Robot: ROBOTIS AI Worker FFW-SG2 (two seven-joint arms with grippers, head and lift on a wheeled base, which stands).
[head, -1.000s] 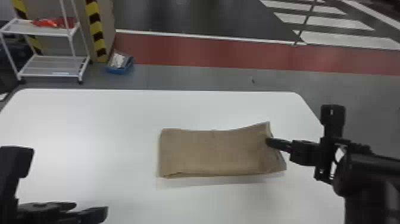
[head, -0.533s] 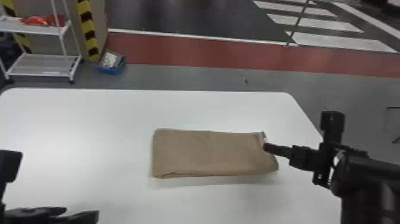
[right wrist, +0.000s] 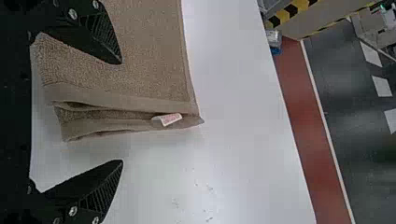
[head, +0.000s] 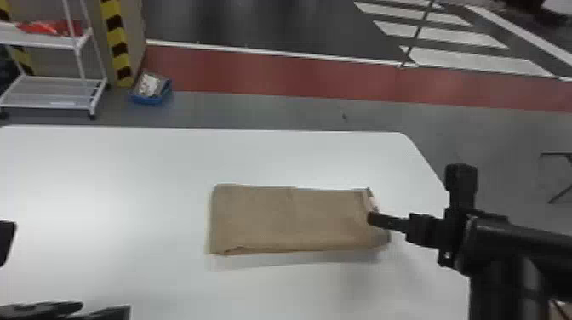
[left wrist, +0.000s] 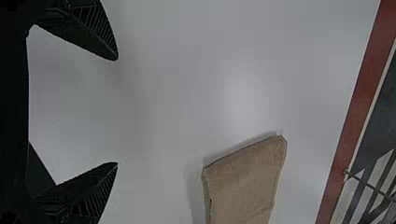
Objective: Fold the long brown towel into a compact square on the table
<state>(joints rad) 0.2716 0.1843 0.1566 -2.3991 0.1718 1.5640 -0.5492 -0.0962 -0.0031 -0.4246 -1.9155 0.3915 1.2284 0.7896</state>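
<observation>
The brown towel (head: 289, 221) lies folded on the white table (head: 106, 178).

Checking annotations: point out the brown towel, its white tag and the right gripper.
Brown towel (head: 293, 221): head view, middle of its top layer.
White tag (right wrist: 171, 119): right wrist view, middle of its face.
Right gripper (right wrist: 122, 112): right wrist view, midway between the tips of its open jaws.

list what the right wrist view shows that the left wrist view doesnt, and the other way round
Right wrist view: the open right gripper, a white tag at the brown towel's right end, the blue container.
Left wrist view: the open left gripper, the towel's left end.
Both: the towel, white table, red floor strip.
</observation>
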